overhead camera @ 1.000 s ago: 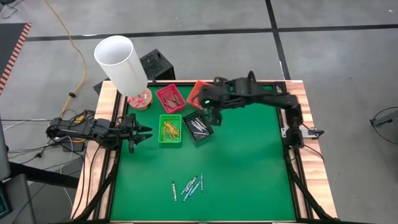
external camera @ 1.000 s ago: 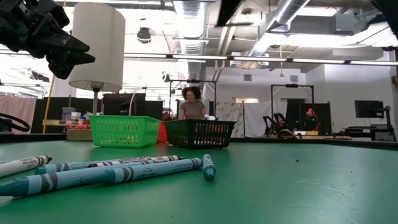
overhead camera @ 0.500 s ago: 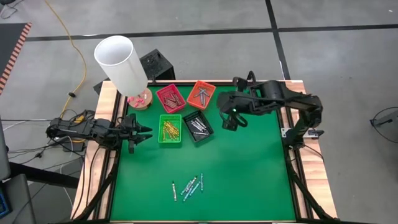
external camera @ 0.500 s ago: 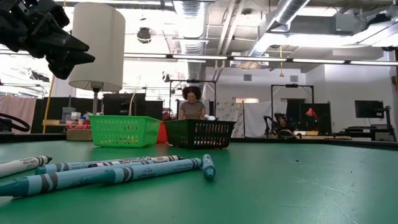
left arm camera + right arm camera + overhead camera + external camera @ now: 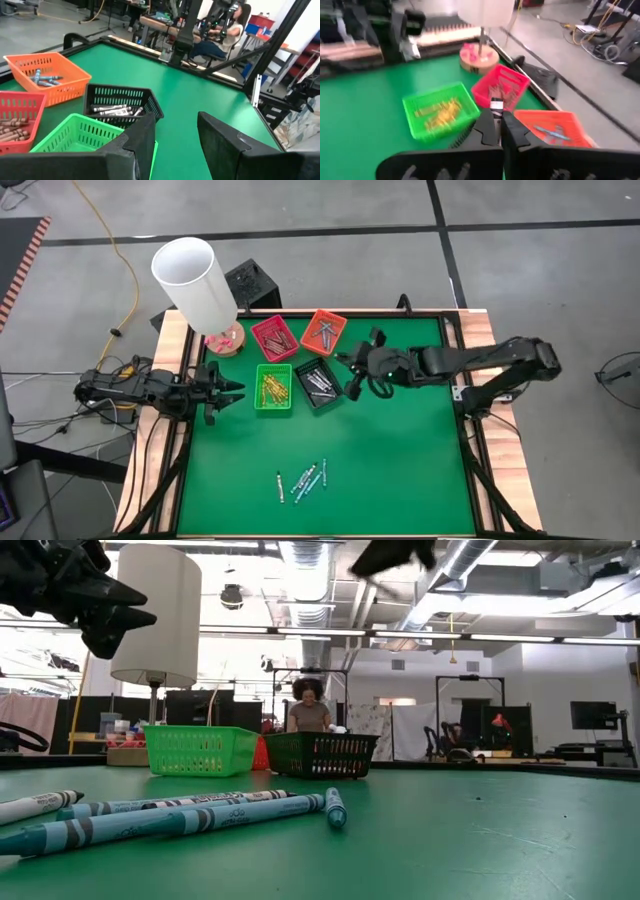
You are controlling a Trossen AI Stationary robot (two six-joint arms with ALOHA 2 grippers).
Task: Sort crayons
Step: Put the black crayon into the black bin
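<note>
Crayons: a loose cluster [image 5: 303,479] lies on the green table [image 5: 400,460] near its front edge, well apart from the trays; the low view shows light blue ones and a white one lying flat, close to the camera [image 5: 190,815].
Sorted crayons: others already lie in the four trays.
Red tray [image 5: 274,338]: red-brown sticks inside; it sits at the back of the table beside the orange tray.
Orange tray [image 5: 324,331]: a few light blue crayons inside (clearest in the left wrist view [image 5: 47,75]).
Green tray [image 5: 273,389]: yellow-orange crayons inside, in front of the red tray.
Black tray [image 5: 319,384]: grey-white crayons inside, just beside the green tray.
Right gripper [image 5: 351,378]: above the table at the black tray's right side, with its arm stretched in from the right edge. Its fingers are clenched together with a short grey-white crayon [image 5: 496,107] pinched between the tips, standing up from them.
Left gripper [image 5: 226,392]: at the table's left edge, near the green tray and apart from it. Its fingers [image 5: 145,135] stand parted with nothing between them.
Lamp [image 5: 196,282]: a white shade on a round base at the back left corner.
Room: a person [image 5: 309,710] stands behind the table.
</note>
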